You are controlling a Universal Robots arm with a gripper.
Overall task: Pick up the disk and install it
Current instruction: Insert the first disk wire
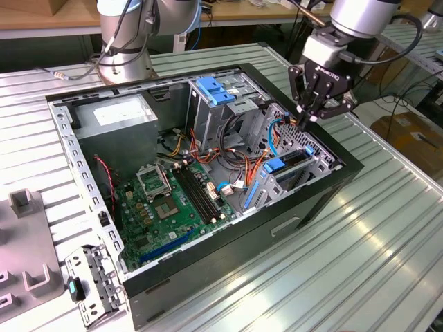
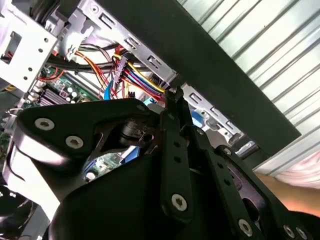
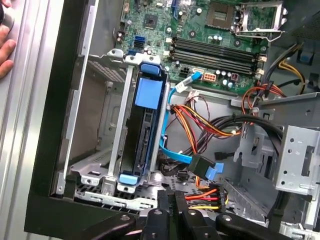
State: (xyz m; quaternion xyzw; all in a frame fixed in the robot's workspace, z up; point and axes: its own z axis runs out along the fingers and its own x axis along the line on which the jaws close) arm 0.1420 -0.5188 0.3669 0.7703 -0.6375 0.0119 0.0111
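your gripper (image 1: 309, 119) hovers over the far corner of the open computer case (image 1: 208, 266), fingers drawn nearly together. the disk (image 3: 145, 131) with its blue rails already stands on edge in the drive cage (image 3: 112, 150) near the case wall. judging by that, it looks seated, or nearly. work square to the slot, and mind the blue cable (image 3: 172, 150) and the orange wires (image 3: 200, 120) just beside it.

Disk (image 3: 148, 125) seated on edge in a metal bay.
Dark body was framed by blue rails.
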